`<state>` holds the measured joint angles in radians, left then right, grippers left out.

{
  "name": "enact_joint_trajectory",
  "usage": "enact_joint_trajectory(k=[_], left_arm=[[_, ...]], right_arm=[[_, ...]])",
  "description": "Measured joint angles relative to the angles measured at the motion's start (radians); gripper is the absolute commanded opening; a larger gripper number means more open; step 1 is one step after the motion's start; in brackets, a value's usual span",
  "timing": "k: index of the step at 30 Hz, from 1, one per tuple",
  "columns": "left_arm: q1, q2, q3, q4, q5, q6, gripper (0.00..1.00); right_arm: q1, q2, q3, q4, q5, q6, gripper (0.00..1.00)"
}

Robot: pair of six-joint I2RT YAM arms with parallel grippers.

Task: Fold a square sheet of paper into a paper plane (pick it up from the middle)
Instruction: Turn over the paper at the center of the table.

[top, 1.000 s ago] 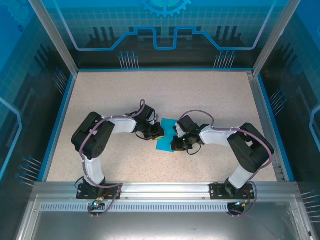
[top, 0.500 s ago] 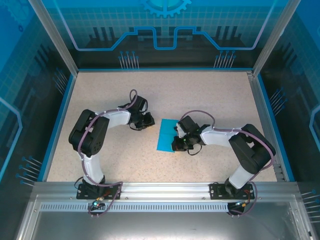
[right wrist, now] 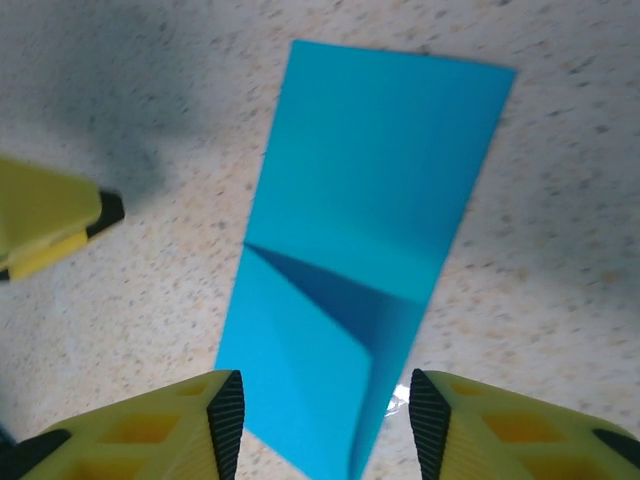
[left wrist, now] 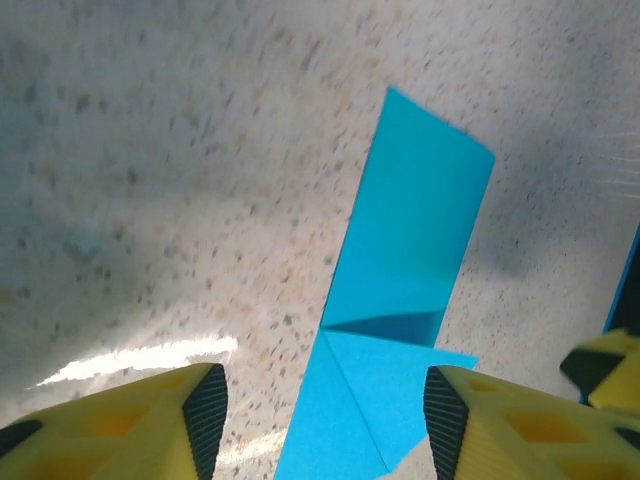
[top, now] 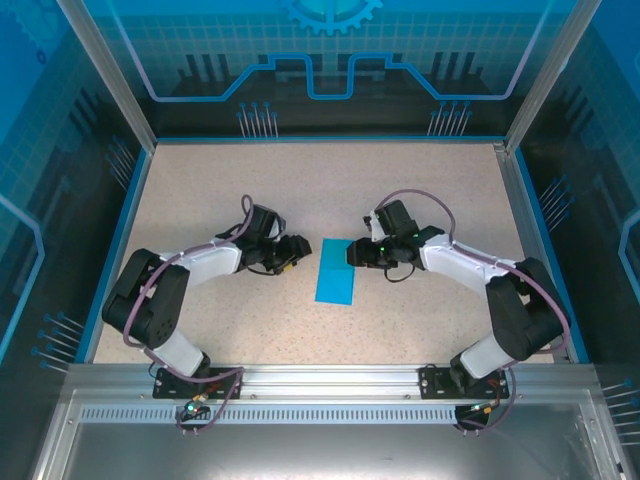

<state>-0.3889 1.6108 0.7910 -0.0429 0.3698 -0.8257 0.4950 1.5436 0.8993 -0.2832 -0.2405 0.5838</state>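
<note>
Now the folded sheet of paper (top: 337, 272) lies flat on the table (top: 200, 180), its long axis running near to far, between the left gripper (top: 299, 250) and the right gripper (top: 352, 256); both jaws stand open, holding nothing.

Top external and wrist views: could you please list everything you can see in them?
folded paper sheet: one, teal-blue, flat at table centre, one corner flap creased.
table: one, speckled beige, blue-edged.
enclosure walls: blue panels, around the table.
metal rail: one, silver, near edge.
left arm: one, black and white, left of paper.
right arm: one, black and white, right of paper.
left pincer: one, yellow fingers, open, left of paper.
right pincer: one, yellow fingers, open, by paper's right edge.
</note>
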Motion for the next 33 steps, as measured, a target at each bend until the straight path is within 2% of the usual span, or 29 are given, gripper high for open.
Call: enact_joint_trajectory(k=[4, 7, 14, 18, 27, 33], left_arm=[[-0.029, 0.006, -0.027, 0.052, 0.049, -0.048, 0.59], [-0.052, 0.016, -0.028, 0.101, 0.074, -0.077, 0.59], [-0.079, 0.035, -0.028, 0.143, 0.096, -0.116, 0.59], [-0.086, 0.047, -0.028, 0.148, 0.1, -0.122, 0.59], [-0.105, 0.089, -0.028, 0.206, 0.143, -0.149, 0.53], [-0.124, 0.119, -0.026, 0.237, 0.167, -0.153, 0.54]], right_arm=[[-0.011, 0.053, 0.0, 0.008, -0.051, -0.036, 0.51], [-0.011, 0.119, 0.003, 0.015, -0.096, -0.053, 0.44], [-0.011, 0.215, 0.006, 0.061, -0.177, -0.053, 0.14], [-0.013, 0.215, 0.003, 0.099, -0.191, -0.035, 0.05], [-0.076, 0.205, -0.089, 0.186, -0.214, 0.023, 0.04], [-0.077, 0.203, -0.097, 0.213, -0.232, 0.035, 0.04]])
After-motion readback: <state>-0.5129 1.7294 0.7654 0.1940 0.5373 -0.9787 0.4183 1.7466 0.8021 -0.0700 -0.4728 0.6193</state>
